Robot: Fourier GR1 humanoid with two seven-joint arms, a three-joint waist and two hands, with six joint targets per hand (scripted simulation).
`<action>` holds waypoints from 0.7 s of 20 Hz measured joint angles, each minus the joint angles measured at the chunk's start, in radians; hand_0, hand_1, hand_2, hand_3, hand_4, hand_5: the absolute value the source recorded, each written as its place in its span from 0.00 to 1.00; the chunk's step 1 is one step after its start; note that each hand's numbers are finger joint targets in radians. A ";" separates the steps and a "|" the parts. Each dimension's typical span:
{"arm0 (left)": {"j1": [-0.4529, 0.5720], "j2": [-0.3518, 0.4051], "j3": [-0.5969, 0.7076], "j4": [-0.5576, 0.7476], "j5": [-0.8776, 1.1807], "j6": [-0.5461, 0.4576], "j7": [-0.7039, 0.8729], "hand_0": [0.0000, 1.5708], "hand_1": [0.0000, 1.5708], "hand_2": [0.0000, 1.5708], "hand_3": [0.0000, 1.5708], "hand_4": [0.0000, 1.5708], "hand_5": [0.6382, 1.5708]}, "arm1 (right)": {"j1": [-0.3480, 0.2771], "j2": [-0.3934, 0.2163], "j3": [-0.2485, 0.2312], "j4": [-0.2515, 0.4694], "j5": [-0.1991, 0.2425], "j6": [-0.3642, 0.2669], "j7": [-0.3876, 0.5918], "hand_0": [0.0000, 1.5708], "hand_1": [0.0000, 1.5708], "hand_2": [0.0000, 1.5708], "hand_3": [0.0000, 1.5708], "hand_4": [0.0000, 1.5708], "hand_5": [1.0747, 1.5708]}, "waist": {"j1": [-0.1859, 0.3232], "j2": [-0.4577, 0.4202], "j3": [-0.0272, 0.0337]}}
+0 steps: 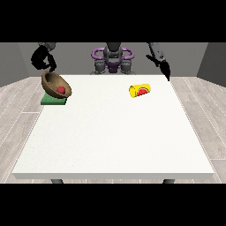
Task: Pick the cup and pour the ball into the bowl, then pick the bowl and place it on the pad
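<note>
final step in hand: bowl, ball inside, tilts on pad. hand at view's left above it, grip indiscernible. next: level the bowl.

Just below the hand at the view's left, the bowl is looking like brown wood with a dull sheen, and the pad under it is showing matt green. The table is appearing white, faintly speckled, matt. The cup is looking like smooth yellow plastic.
</note>
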State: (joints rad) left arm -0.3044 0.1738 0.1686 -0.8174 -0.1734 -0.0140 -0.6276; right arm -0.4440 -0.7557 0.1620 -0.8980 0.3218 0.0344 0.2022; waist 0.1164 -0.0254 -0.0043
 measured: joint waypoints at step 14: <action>-0.071 0.226 0.187 -0.006 0.166 -0.154 -0.187 0.00 0.00 0.00 0.00 0.56 0.60 | -0.077 -0.062 -0.212 0.171 0.015 -0.118 -0.216 1.00 1.00 1.00 1.00 0.88 0.98 | 0.017 0.314 0.0047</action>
State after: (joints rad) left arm -0.3750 0.4000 0.3558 -0.8238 -0.0070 -0.1685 -0.8143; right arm -0.5210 -0.8177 -0.0501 -0.7267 0.3370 -0.0839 -0.0135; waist 0.1335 0.2882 0.0004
